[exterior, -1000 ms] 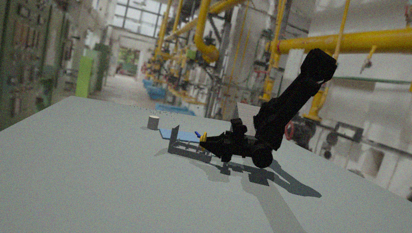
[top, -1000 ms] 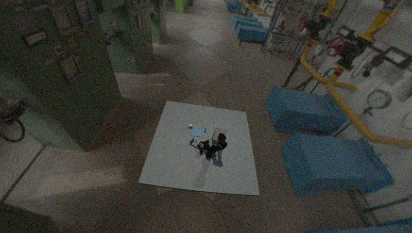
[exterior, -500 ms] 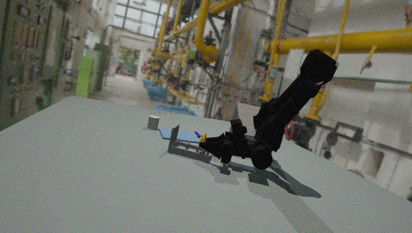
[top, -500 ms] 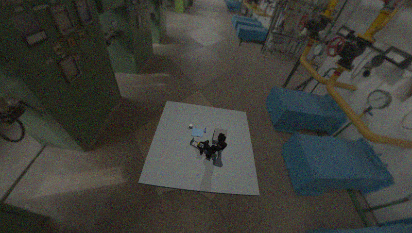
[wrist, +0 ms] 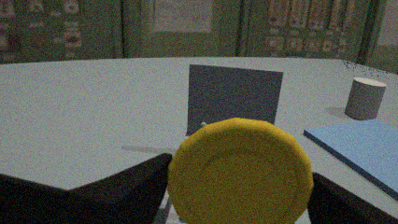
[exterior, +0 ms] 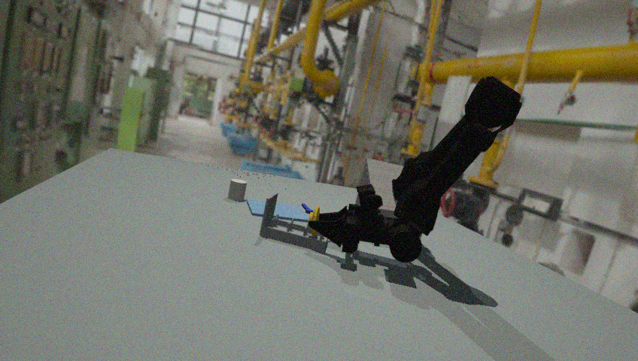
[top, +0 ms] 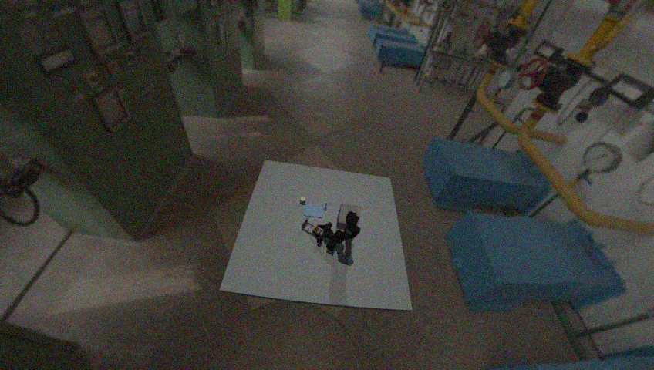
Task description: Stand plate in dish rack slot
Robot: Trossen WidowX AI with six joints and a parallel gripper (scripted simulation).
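The yellow plate (exterior: 315, 211) (wrist: 240, 159) stands nearly upright at the near end of the dish rack, its face toward the wrist camera. The grey dish rack (exterior: 290, 239) (wrist: 234, 93) has a tall end panel beyond the plate and small rails along its base. My gripper (exterior: 314, 220) (wrist: 238, 172) is just open, with one black finger close beside each side of the plate's rim. The fingers stand over the rack's near end. The plate's lower edge is hidden in the wrist view, and I cannot tell exactly which slot it is in.
A blue board (top: 314, 210) (exterior: 279, 209) (wrist: 360, 145) lies beside the rack. A grey cylinder (top: 302, 200) (exterior: 237, 189) (wrist: 365, 99) stands past it. A small blue object (top: 325, 206) (exterior: 306, 207) lies near the board. A grey box (top: 349, 208) (exterior: 380, 178) stands behind the arm.
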